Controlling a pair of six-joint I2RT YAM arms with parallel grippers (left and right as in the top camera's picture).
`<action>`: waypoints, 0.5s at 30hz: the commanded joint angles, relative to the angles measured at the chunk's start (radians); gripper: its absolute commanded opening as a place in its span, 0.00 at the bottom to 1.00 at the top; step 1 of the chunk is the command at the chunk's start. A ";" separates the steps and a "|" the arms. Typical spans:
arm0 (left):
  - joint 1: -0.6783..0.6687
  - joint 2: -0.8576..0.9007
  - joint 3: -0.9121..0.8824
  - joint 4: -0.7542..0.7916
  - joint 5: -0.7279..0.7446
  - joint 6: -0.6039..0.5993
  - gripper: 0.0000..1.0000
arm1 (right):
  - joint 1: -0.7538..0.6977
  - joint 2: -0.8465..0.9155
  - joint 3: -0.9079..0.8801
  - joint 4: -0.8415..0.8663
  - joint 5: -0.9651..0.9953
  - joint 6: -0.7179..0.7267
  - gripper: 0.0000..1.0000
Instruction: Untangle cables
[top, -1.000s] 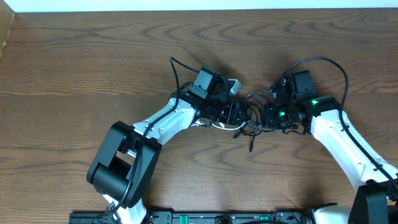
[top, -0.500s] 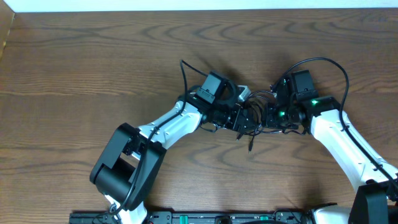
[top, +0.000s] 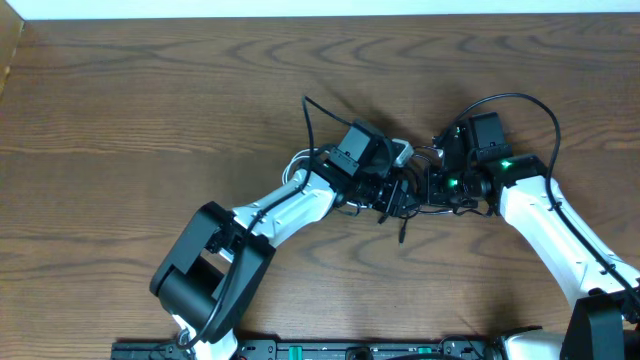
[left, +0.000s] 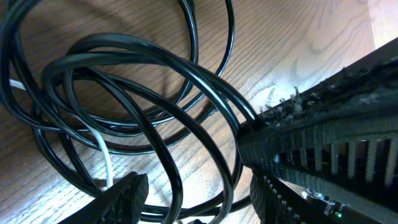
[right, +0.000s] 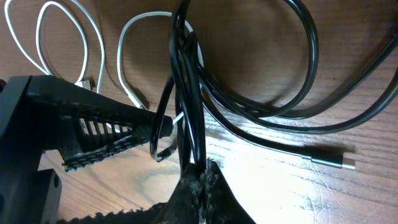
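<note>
Lying in a knotted heap near mid-counter, the cables (top: 408, 192) sit btwn the two gripper tips, w/ one loose black end trailing toward the near edge. They're mostly black cords (left: 155, 81), looped over each other several times. One white cord (right: 59, 37) coils flat on the wood & dips under the black loops. A metal plug end (right: 333, 162) on one black cord lies free on the wood, apart from the heap.

Right gripper (right: 205, 186): fingers pressed together, clamped on a bunch of black strands that rise tight from its tip.

Left gripper (top: 393, 190): fingers apart, black loops passing thru the gap; can't tell if either finger presses on them.

The two grippers are v. close, nearly tip to tip over the heap. The counter (top: 150, 100) is dark brown wood grain. Left arm (top: 290, 205) & right arm (top: 540, 215), both white w/ black joints, reach in from the near edge, each from its own side.
</note>
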 joint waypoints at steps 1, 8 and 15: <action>-0.018 0.034 0.003 0.004 -0.019 0.016 0.56 | 0.000 -0.019 0.001 0.001 -0.031 0.011 0.01; -0.010 0.037 0.003 -0.003 -0.028 0.017 0.08 | 0.000 -0.019 0.001 0.001 -0.026 0.011 0.01; 0.119 -0.008 0.003 -0.200 -0.031 0.049 0.07 | -0.008 -0.019 0.001 -0.068 0.322 0.082 0.01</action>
